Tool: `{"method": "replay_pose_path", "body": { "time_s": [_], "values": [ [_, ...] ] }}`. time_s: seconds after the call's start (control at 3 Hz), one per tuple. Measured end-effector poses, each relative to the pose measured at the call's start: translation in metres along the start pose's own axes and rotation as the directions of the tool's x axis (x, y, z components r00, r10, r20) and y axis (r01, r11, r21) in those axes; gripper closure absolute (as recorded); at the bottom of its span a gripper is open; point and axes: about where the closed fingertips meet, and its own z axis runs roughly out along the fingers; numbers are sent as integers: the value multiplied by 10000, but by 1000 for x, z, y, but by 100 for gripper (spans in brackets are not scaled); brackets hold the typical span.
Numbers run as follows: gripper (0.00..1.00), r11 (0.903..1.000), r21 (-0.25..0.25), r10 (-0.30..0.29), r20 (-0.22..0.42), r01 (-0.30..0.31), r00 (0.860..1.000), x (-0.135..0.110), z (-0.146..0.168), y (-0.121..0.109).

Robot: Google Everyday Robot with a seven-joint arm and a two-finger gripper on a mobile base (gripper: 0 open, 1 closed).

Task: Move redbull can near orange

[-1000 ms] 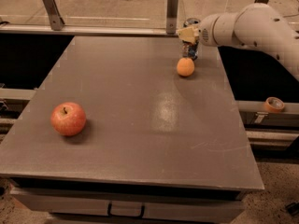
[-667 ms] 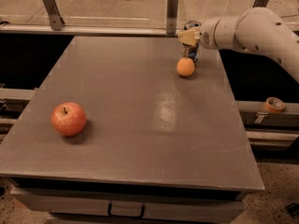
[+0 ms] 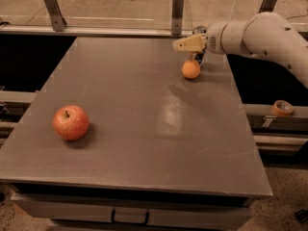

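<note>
The orange [image 3: 191, 69] sits on the grey table [image 3: 144, 105] near its far right edge. Just behind it, a small dark part of the redbull can [image 3: 198, 58] shows, standing on the table and mostly hidden by the orange and the gripper. My gripper [image 3: 190, 43] is around the upper part of the can, behind the orange, at the end of the white arm that comes in from the right. I cannot tell whether it touches the can.
A red apple [image 3: 70, 122] lies at the front left of the table. A roll of tape [image 3: 282, 108] rests on the rail to the right. Metal posts [image 3: 177, 11] stand along the table's far edge.
The gripper has shifted slightly down and to the left around the can. The orange and the apple have not moved.
</note>
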Motion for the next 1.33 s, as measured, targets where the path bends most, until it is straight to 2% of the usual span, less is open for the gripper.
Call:
{"method": "replay_pose_path", "body": {
  "time_s": [0.33,0.67,1.0,1.33],
  "values": [
    [0,10000,54,17,-22,-17,10000,1,-1,-1],
    [0,9996,25,-276,51,275,9996,-13,-16,-8],
    [0,9951,-27,-988,549,991,9936,-62,-70,-26],
    [0,9683,298,-2497,1407,2479,9581,-132,-152,-37]
  ]
}}
